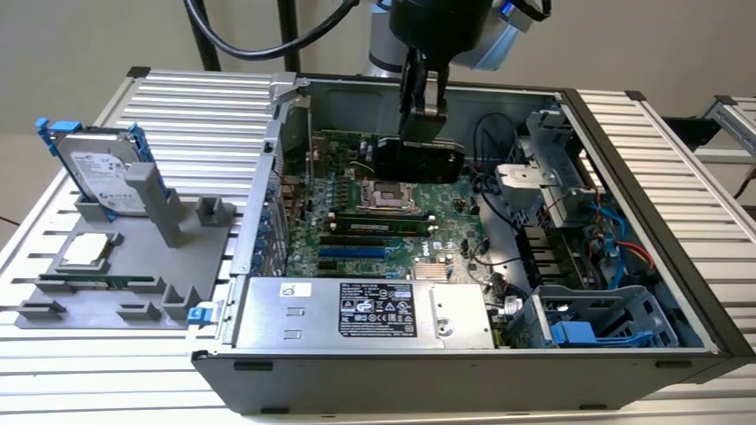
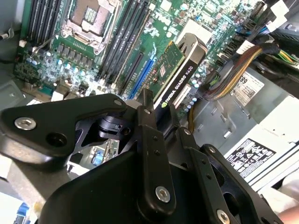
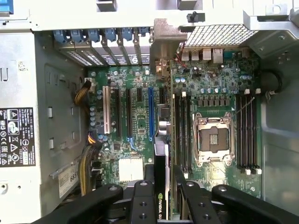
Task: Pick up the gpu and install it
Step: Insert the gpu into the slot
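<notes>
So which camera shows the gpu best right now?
The second wrist view: the gpu shows its green board and black shroud, clamped in the hand. The exterior view shows its dark shroud above the motherboard; the first wrist view sees it edge-on.

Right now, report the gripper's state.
The gripper is shut on the slim gpu card, black shroud and green board, over the green motherboard.
</notes>
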Robot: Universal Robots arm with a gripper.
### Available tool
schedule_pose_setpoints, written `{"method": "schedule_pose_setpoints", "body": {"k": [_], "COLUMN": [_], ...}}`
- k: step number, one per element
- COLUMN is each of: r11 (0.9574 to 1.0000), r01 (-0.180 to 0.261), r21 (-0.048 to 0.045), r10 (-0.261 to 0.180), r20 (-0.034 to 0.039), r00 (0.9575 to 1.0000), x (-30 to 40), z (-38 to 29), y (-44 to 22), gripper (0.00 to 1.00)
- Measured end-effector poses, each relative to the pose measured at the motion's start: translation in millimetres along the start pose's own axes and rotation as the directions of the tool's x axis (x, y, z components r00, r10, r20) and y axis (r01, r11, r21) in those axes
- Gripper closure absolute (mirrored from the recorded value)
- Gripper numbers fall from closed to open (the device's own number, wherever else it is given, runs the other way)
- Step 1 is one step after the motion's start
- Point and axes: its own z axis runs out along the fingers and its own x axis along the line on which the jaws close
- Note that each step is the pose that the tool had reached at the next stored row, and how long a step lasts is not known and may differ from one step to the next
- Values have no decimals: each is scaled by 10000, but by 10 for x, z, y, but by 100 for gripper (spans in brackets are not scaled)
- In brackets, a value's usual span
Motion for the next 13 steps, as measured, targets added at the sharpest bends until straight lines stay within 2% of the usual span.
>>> {"method": "schedule_pose_setpoints", "body": {"k": [2, 7, 13], "r11": [10000, 10000, 10000], "r01": [1, 2, 2], "r21": [36, 36, 37], "r10": [-1, -2, -2], "r20": [4, 8, 9], "r00": [10000, 10000, 10000], "x": [-3, -4, -43], "z": [25, 117, 227], "y": [1, -3, 10], "gripper": [100, 100, 100]}}
